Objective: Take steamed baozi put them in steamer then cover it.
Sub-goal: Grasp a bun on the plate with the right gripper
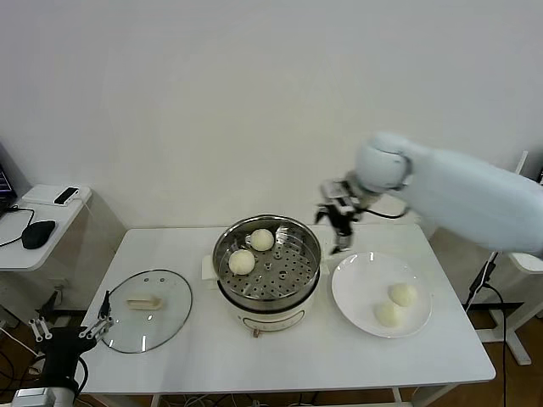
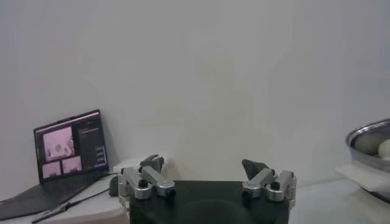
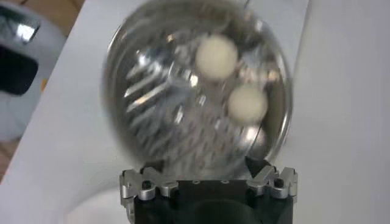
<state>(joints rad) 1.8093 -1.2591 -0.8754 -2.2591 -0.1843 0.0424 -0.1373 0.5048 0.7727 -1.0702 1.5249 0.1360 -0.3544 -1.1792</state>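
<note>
**Two buns in the pot, two on the plate, lid aside**

From the head view we see the whole tabletop (image 1: 254, 356). The steamer (image 1: 268, 270) stands at its middle with two steamed baozi (image 1: 251, 252) on the perforated tray, one touching or nearly touching the other. To its right lies a white plate (image 1: 361, 292) carrying two more buns, close together. To its left the cover (image 1: 147, 310) lies flat on the tabletop, cream handle up.

The right gripper (image 1: 338, 222) hangs in the air above the gap between steamer and plate, jaws released and holding nothing. Its wrist view looks straight down into the steamer (image 3: 195, 91) and shows the two buns (image 3: 231, 79) inside, a detail blurred by motion; the plate's edge appears at the bottom left there.

The left gripper (image 1: 72, 331) is held high at the tabletop's left front corner, just beside the cover's rim, jaws spread and empty. Its wrist view gives what the head view hardly does: an open laptop (image 2: 70, 152) on the side desk (image 1: 42, 225), with the steamer's rim (image 2: 368, 140) at the frame's edge.

On that side desk we also make out a mouse (image 1: 37, 233) and a small dark device (image 1: 66, 195).
</note>
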